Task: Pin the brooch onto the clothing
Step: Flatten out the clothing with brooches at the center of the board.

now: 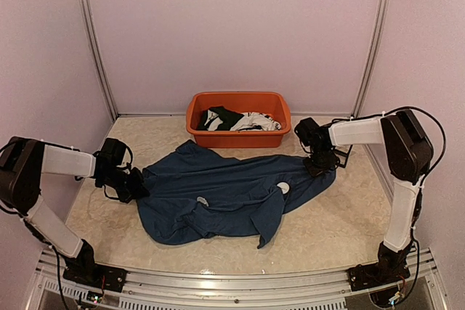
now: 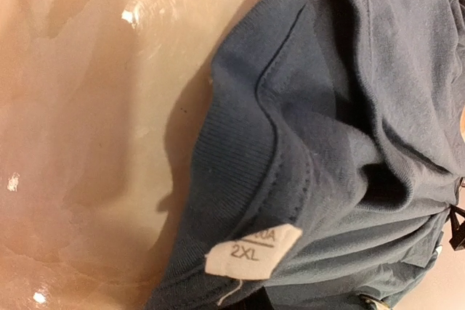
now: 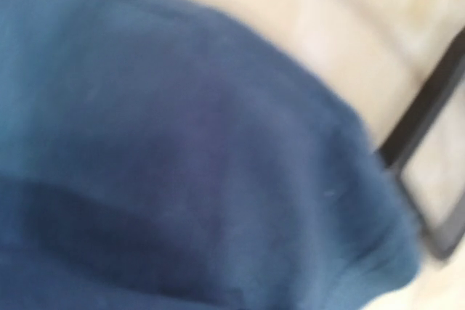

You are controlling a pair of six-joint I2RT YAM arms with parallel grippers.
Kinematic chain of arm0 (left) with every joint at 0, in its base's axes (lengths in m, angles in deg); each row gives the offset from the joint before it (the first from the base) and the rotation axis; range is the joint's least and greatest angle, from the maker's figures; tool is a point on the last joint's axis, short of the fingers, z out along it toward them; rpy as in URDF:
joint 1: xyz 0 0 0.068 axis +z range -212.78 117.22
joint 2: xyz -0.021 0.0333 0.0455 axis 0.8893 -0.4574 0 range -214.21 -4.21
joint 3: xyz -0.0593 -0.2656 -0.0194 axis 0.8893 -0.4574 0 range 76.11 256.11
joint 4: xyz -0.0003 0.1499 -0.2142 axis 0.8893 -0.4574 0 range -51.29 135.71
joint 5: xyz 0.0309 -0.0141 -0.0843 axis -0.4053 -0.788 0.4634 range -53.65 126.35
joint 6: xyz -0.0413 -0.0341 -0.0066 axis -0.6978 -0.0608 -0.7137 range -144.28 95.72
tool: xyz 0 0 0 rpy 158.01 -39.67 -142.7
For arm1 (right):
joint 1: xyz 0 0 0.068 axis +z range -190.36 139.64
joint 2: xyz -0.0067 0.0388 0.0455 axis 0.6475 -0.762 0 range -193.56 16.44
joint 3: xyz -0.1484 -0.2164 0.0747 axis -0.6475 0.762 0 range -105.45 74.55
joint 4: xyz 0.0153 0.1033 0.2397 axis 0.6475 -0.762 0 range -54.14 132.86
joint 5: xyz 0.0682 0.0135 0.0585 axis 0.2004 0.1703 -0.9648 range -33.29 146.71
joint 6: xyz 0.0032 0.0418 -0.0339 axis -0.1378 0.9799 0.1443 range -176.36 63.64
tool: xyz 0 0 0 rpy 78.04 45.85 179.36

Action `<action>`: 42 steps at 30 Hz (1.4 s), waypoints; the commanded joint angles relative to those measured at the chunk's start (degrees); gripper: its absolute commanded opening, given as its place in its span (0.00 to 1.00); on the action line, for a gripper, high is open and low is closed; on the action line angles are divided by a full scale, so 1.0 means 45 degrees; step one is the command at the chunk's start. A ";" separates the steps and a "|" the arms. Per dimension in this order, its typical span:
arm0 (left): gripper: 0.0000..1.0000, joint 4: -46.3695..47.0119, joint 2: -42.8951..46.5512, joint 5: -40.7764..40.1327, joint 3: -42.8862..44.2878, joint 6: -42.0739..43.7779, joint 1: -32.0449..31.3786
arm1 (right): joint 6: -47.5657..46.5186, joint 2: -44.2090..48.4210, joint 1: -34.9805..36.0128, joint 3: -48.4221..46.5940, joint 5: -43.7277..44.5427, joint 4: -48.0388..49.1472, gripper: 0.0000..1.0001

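The clothing [image 1: 225, 190], a big navy T-shirt, lies crumpled across the middle of the table. At its left edge my left gripper [image 1: 136, 185] is shut on the fabric near the collar. The left wrist view shows that ribbed collar [image 2: 240, 143] and a white 2XL label [image 2: 251, 252], with my fingers hidden under cloth. My right gripper [image 1: 318, 167] is shut on the shirt's far right corner. Its wrist view is blurred and filled with blue fabric [image 3: 182, 157]. A small white round thing [image 1: 283, 188], perhaps the brooch, rests on the shirt right of centre.
An orange tub [image 1: 238, 139] with black and white garments [image 1: 236, 120] stands at the back, just behind the shirt. Lilac walls with metal posts close in the table on three sides. A black bar [image 3: 429, 128] crosses the right wrist view.
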 commanded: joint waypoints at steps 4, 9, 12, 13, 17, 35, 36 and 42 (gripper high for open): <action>0.00 -0.1286 -0.0283 -0.1421 -0.0670 -0.0115 0.0265 | -0.0791 -0.1018 -0.0289 -0.1726 0.1922 -0.0360 0.00; 0.06 -0.1119 0.0201 -0.0888 -0.0744 -0.0060 0.0231 | -0.0260 0.0502 0.0190 -0.1226 -0.0080 -0.0560 0.43; 0.34 -0.1347 0.1264 -0.0777 -0.0612 -0.0213 0.0030 | 0.0226 0.2207 0.0845 -0.0321 -0.1503 -0.0652 0.53; 0.43 -0.1507 0.1598 -0.0826 -0.0509 -0.0242 -0.0062 | 0.0392 0.2753 0.1137 0.0048 -0.1773 -0.0644 0.54; 0.72 -0.2420 0.3413 -0.1612 0.0043 -0.0218 -0.0612 | 0.1110 0.5087 0.2857 0.1608 -0.2689 -0.0101 0.54; 0.88 -0.5979 0.5196 -0.2925 0.1304 0.0938 -0.8418 | 0.2468 0.7463 0.6525 0.4788 -0.4115 0.1807 0.54; 0.89 -0.6331 0.4465 -0.3331 0.1630 0.1081 -0.8738 | 0.2499 0.7521 0.6527 0.4756 -0.4182 0.1792 0.54; 0.86 -0.7724 0.1094 -0.4745 0.3039 0.1418 -0.9954 | 0.2859 0.7893 0.6525 0.4774 -0.4334 0.1577 0.54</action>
